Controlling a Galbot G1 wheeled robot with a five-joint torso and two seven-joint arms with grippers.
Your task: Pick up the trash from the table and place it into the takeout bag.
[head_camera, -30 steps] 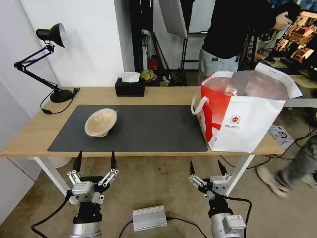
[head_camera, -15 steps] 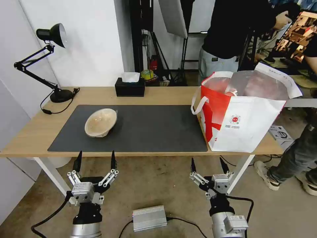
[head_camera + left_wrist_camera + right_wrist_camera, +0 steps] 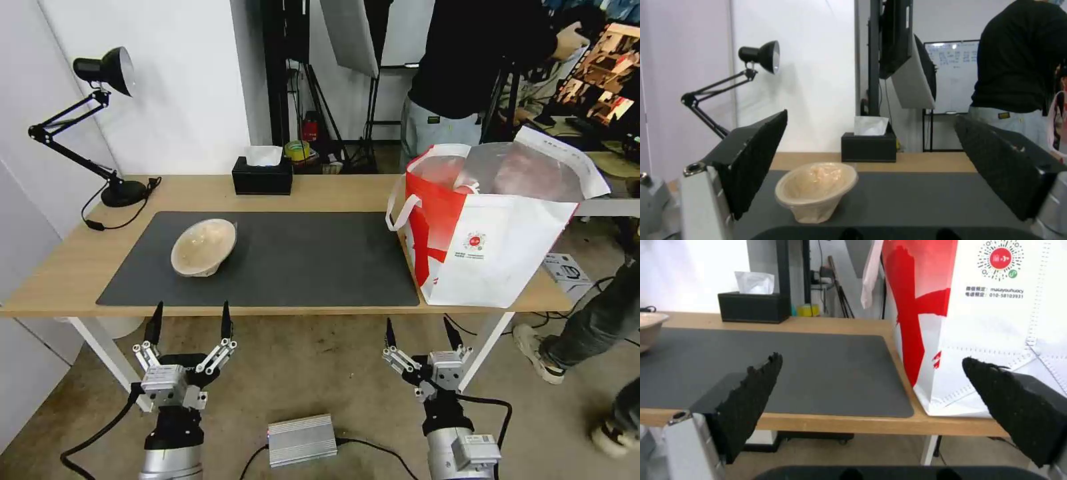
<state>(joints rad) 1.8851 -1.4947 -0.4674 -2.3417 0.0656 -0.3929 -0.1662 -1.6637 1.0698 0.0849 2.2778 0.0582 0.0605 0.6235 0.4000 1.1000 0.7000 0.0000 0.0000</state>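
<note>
While beige bowl [image 3: 203,247] sits tilted on mat [image 3: 300,267], left gripper [image 3: 190,319] and right gripper [image 3: 421,330] hover in front of counter [image 3: 60,267] edge, fingers apart; takeout bag [image 3: 490,227] far right.

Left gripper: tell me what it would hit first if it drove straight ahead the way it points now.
Probably the beige bowl. The left gripper, open and held in front of the table's near edge, points across the dark mat with the tilted bowl between its fingers' line. Height is hard to judge.

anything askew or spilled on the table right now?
The beige bowl sits tipped on the dark mat, its opening facing sideways rather than up. No spill visible. The takeout bag stands upright at the table's right end, overhanging the front edge slightly.
</note>
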